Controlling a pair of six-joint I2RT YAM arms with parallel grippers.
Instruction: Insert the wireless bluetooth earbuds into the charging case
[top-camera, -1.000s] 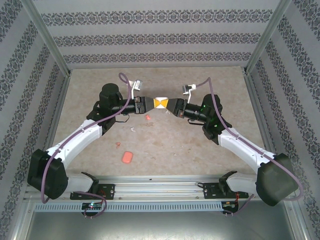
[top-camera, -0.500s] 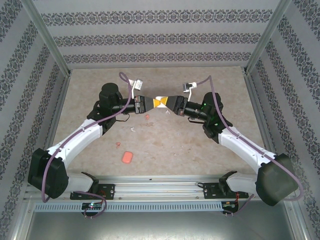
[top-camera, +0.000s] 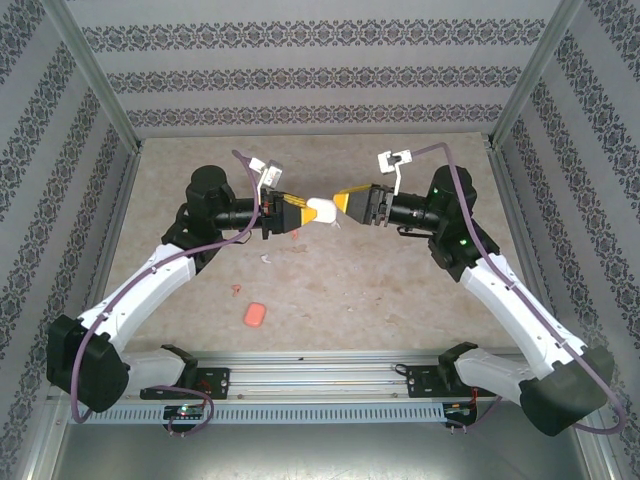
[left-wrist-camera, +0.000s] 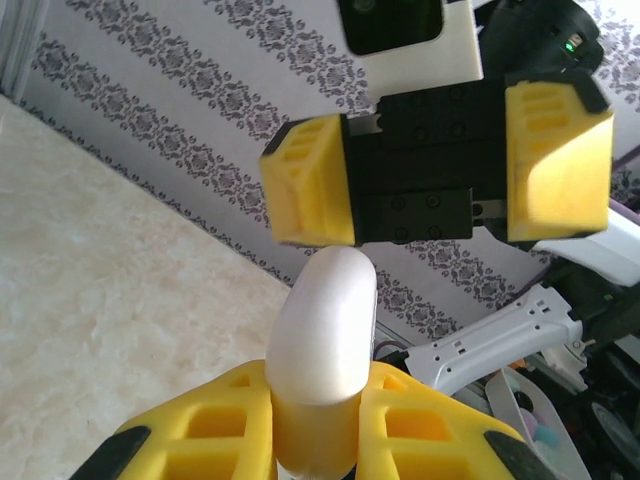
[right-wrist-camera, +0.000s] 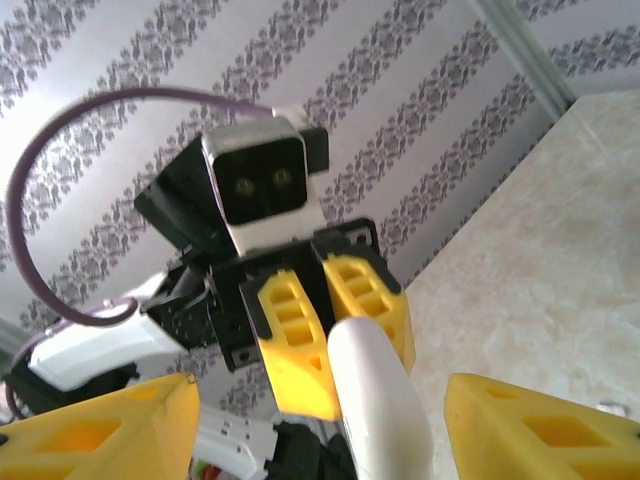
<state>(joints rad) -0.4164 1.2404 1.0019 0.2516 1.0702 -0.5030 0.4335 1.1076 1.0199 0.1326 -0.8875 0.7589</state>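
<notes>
A white pebble-like charging case hangs in the air above the middle of the table, lid closed, with my left gripper shut on one end of it. In the left wrist view the case stands up between my yellow fingers. My right gripper faces it from the right, open, its jaws spread either side of the case's free end without touching. A tiny white earbud and a tiny salmon-red earbud lie on the table under the left arm.
A salmon-red case lies closed on the table near the front, left of centre. Patterned walls with metal posts enclose the table on three sides. The rail carrying the arm bases runs along the near edge.
My right gripper has opened and let go of the white case, drawing back a little to the right. The left gripper has shut on the case and both arms have risen.
</notes>
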